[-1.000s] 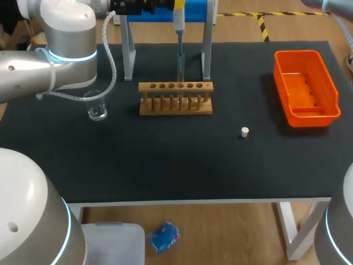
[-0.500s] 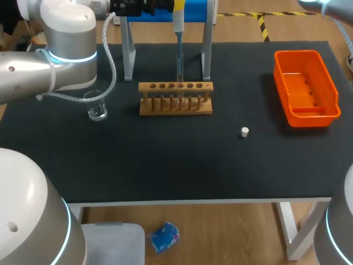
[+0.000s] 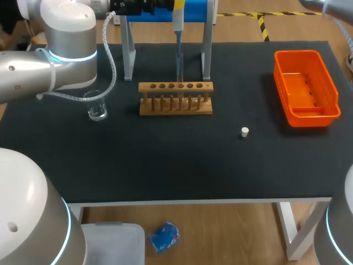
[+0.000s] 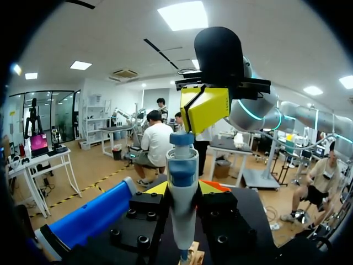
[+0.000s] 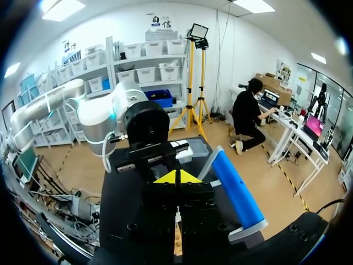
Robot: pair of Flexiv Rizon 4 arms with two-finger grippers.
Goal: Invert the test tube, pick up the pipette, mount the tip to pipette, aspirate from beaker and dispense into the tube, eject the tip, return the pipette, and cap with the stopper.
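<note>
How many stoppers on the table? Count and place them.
1. The white stopper lies on the black table, between the wooden rack and the orange bin. More may be hidden.

**Black table, orange bin, blue and yellow touches**

The table (image 3: 165, 165) is matte black on a white frame. The bin (image 3: 306, 53) is plain bright orange. The rack (image 3: 165, 110) is pale tan wood, with 1 row of dark holes along its top. The stopper (image 3: 245, 131) is white. The beaker (image 3: 96, 106) is clear glass. The pipette (image 4: 182, 215) has a pale grey body, a blue band and a blue-grey cap. The stand (image 3: 193, 10) has a bright blue bar on 2 grey legs. The left gripper (image 4: 182, 190) and right gripper (image 5: 176, 178) are black with plain yellow tips. The left arm (image 3: 66, 38) and right arm (image 4: 259, 113) are silver-grey, each with a glowing cyan ring. The cable (image 3: 113, 66) is white.
</note>
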